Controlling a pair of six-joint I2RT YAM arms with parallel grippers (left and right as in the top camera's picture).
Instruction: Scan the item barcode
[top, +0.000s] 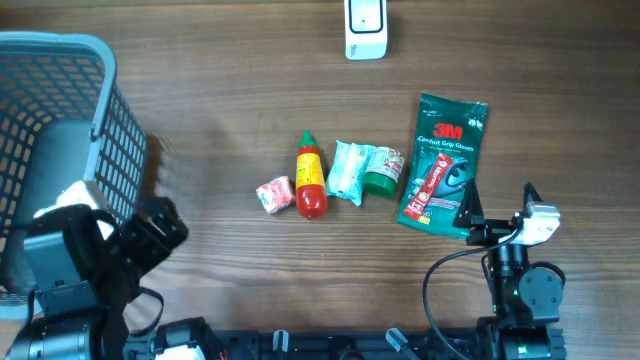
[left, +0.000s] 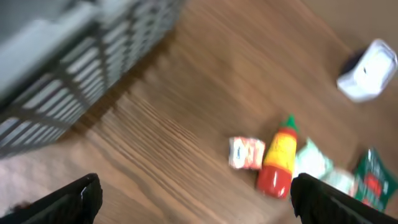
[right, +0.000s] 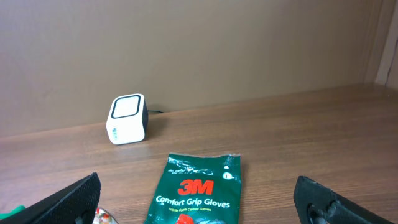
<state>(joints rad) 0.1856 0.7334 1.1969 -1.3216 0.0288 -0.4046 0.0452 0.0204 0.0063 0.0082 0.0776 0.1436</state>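
Green "3M Comfort Grip Gloves" packet (right: 198, 185); right hand (top: 498, 200) wide, left hand (left: 199, 202) wide.

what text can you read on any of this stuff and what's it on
"3M", in red, on the green glove pack
"Comfort Grip Gloves", in white, on the same pack, just under the brand
Label on the red bottle: too small to read
Print on the pink packet, the white packet and the green tub: too blurred to read
The white scanner: no readable text

Red bottle (left: 278, 163) lies between small packet (left: 246, 153) and white pouch (left: 312, 159).
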